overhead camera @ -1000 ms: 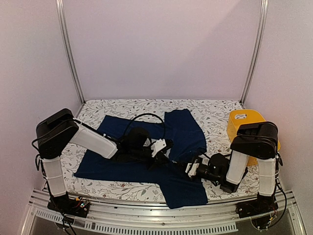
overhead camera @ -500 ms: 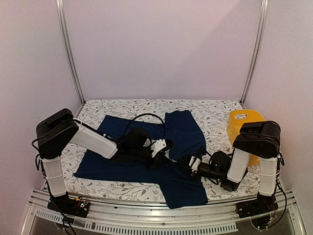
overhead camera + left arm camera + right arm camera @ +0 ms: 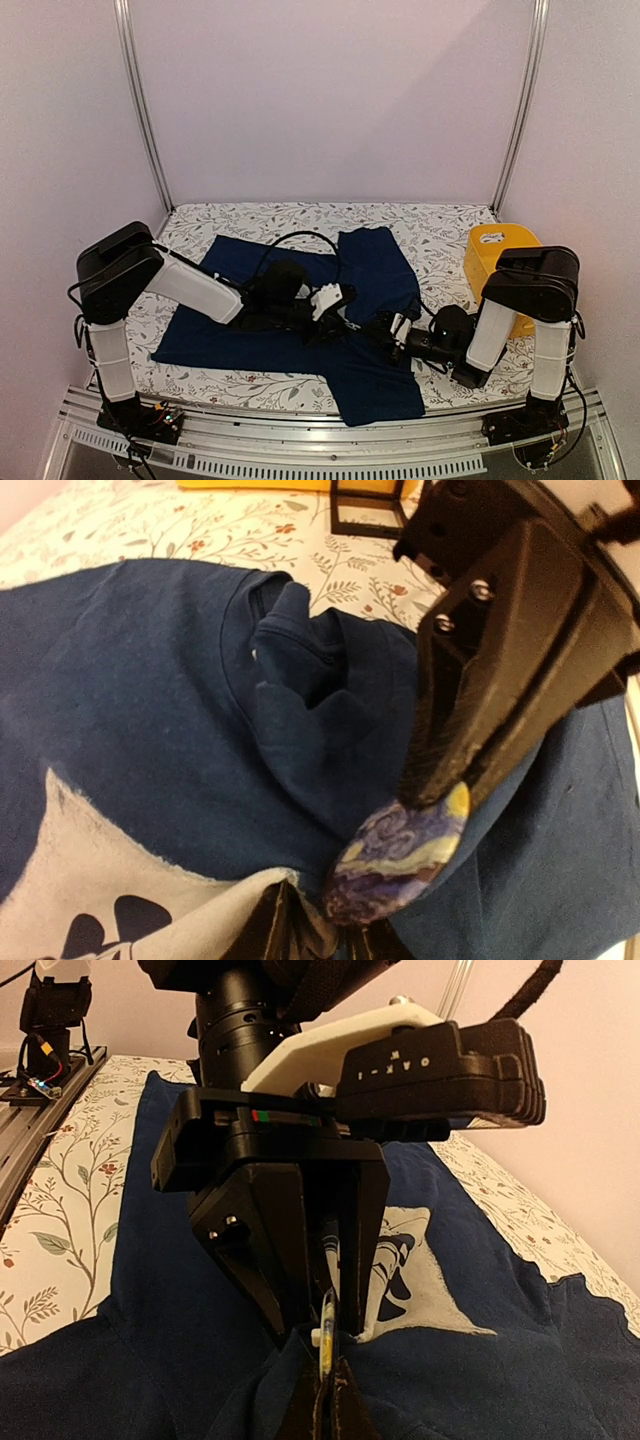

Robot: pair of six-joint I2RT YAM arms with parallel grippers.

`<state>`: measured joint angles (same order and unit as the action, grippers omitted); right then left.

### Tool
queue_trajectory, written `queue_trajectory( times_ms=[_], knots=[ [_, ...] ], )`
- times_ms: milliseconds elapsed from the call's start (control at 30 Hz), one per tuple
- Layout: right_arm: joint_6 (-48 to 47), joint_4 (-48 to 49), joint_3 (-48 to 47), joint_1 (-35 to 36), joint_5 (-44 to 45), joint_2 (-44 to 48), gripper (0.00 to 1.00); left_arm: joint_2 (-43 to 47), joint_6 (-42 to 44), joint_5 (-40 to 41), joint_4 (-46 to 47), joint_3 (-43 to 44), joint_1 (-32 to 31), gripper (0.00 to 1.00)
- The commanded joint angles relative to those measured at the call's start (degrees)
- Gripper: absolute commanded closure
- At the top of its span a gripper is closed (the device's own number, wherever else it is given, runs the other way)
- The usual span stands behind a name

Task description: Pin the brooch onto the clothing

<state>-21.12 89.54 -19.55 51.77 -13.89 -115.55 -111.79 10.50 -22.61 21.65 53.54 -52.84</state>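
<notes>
Right pincer (image 3: pixel 435 790) clamped on brooch (image 3: pixel 400 865) rim, over clothing (image 3: pixel 150 730) below collar. Left pincer (image 3: pixel 320 1322) facing close, cannot tell its state; scant room between.

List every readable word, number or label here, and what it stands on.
"OAX W", roughly: raised letters on the black ribbed block of the left arm's wrist.
White mark on the yellow box: too small to read.
Pale print on the navy T-shirt: no lettering shows.

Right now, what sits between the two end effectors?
A round brooch with blue and yellow swirls, pinched by the right end effector, close to the left end effector. The left wrist view shows it.
</notes>
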Motion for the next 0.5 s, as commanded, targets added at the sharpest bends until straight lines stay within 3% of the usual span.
queue_trajectory(
  times_ms=[0,100,167,333,467],
  knots=[
    [1.58,7.93,0.0,-0.85,-2.48,1.69,1.0,1.16,0.75,0.76,0.33,0.04,-0.73,0.7],
    [1.73,8.13,0.45,-1.91,-3.84,1.67,1.0,4.78,2.31,1.22,-0.2,-2.51,-0.52,0.48],
    [1.92,7.92,0.48,-2.33,-5.03,1.86,1.0,7.58,3.88,-0.15,-1.88,-3.51,-0.43,0.42],
    [1.26,6.19,0.22,-2.75,-7.02,3.02,1.0,9.71,5.62,-1.9,-5.55,-2.47,-0.18,0.41],
    [0.88,5.84,0.37,-2.79,-8.03,3.64,1.0,9.15,6.16,-3.24,-5.75,-1.07,0.17,0.53]
  ],
)
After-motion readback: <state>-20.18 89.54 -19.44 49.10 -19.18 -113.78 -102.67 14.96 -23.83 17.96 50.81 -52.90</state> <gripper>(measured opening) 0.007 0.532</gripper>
